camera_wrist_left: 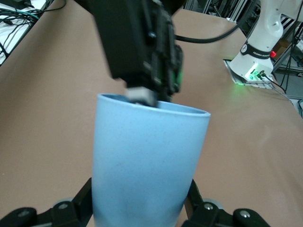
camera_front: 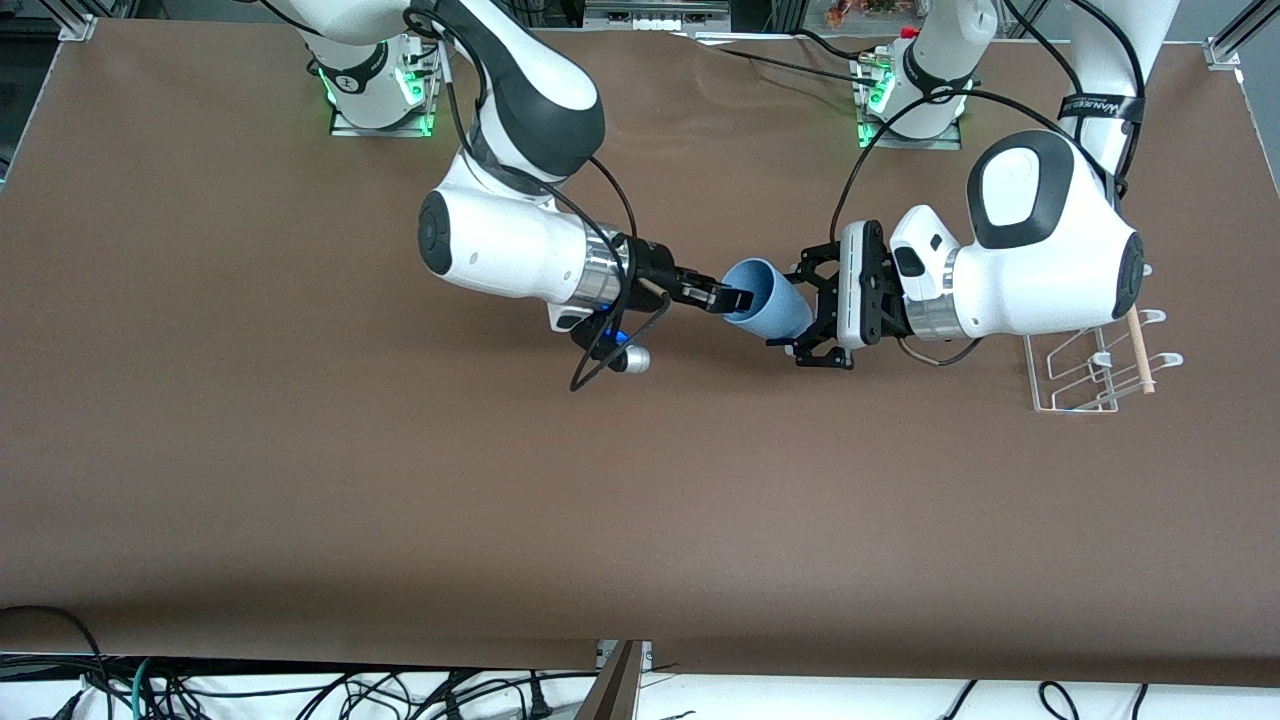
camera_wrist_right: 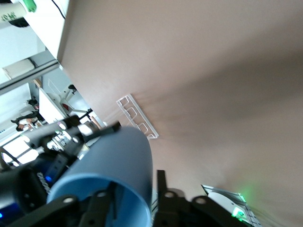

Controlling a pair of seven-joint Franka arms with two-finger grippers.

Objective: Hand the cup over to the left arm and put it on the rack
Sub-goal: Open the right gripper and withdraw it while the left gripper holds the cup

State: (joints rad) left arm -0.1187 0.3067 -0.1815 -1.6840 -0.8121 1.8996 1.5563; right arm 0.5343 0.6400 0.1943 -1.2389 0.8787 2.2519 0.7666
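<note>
While the cup (camera_front: 772,300) hangs on its side over mid-table, its base is clamped by the left gripper (camera_front: 797,312) from three o'clock in the front view, and the rim, turned to nine o'clock, is straddled by the right gripper (camera_front: 735,297). In the right wrist view that gripper's jaws appear parted, with a thin gap showing beside the cup wall. The step in hand is judged to be the release. The right gripper should be opened fully and drawn straight out toward nine o'clock, so that the rim is not snagged and the cup is not twisted in the left grip. Only then should the cup be carried to the rack (camera_front: 1060,400), at about four o'clock of it
</note>
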